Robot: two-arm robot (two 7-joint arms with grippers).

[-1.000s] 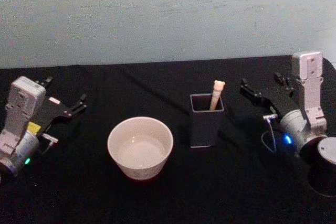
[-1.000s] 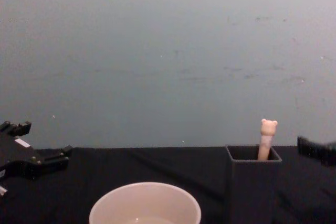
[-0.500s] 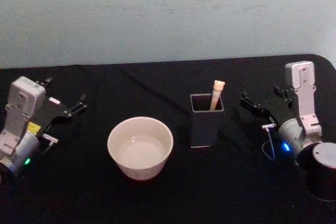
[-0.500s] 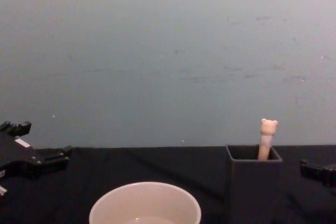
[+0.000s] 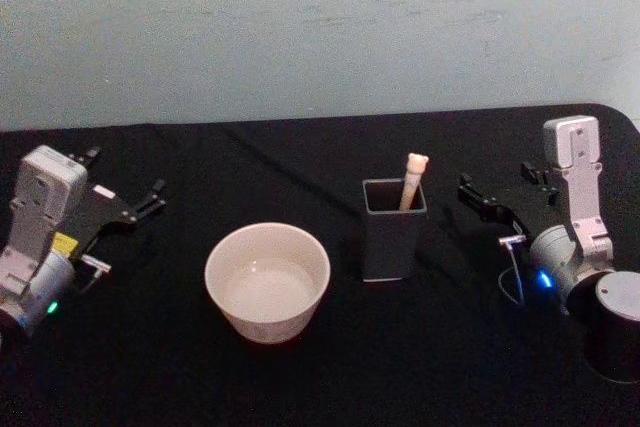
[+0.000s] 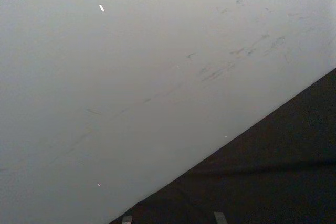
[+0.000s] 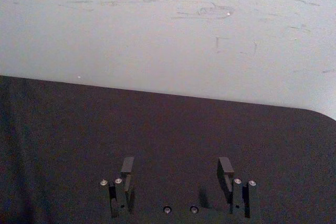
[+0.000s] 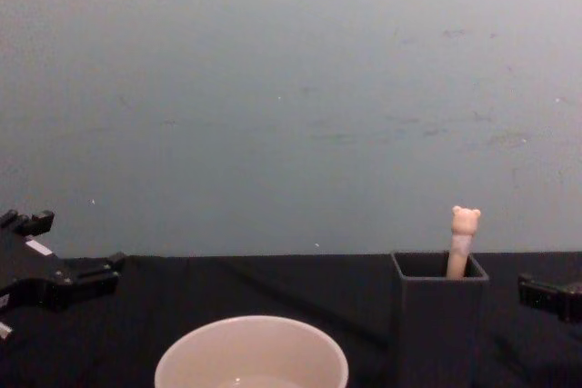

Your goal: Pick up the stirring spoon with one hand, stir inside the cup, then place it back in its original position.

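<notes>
Cream-beige and topped by a tiny bear head, the stirring spoon [image 5: 413, 180] stands handle-up in the dark grey holder [image 5: 392, 230], leaning toward the holder's 1 o'clock corner; its metal bowl is hidden inside. We judge the spoon light and stiff, with a smooth, thin handle that could slip or swivel in a loose pinch. The best hold looks to be on the bare handle just under the bear head, the only part above the rim, and the lift should go straight up so the bowl does not catch a thin wall and tip the holder.

We see the cup [image 5: 267, 280] at about 8 o'clock from the holder, near but apart from it, on the black table [image 5: 300, 157]. Its wide mouth leaves plenty of room for stirring. It seems to hold a little liquid, though we cannot be sure.

Our right gripper [image 5: 478, 193] sits at 3 o'clock from the holder, nearby, and in the right wrist view its fingers [image 7: 127, 167] are spread wide with nothing between them. Our left gripper [image 5: 140, 204] rests far out at 9 o'clock of the cup, its fingers parted and empty. Nothing stands between the right gripper and the spoon handle.
</notes>
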